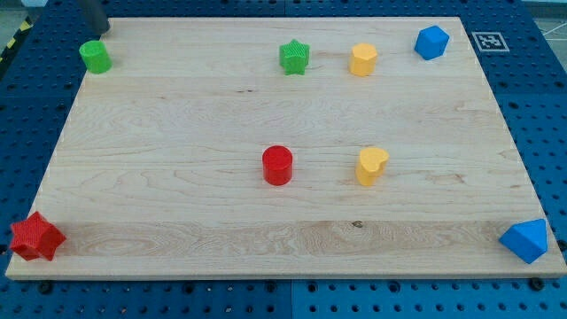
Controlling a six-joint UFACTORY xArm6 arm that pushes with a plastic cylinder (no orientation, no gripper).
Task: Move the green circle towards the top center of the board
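Note:
The green circle [95, 56] stands near the top left corner of the wooden board [177, 177]. My tip [104, 33] shows as a dark rod end at the view's top left, just above the green circle and slightly to its right, close to it. I cannot tell if it touches the block. The green star [294, 57] sits at the top centre of the board, well to the right of the green circle.
A yellow hexagon-like block [362, 59] and a blue block [431, 42] sit at the top right. A red cylinder [277, 165] and a yellow heart [372, 166] are mid-board. A red star [35, 237] is at the bottom left corner, a blue block [526, 240] at the bottom right.

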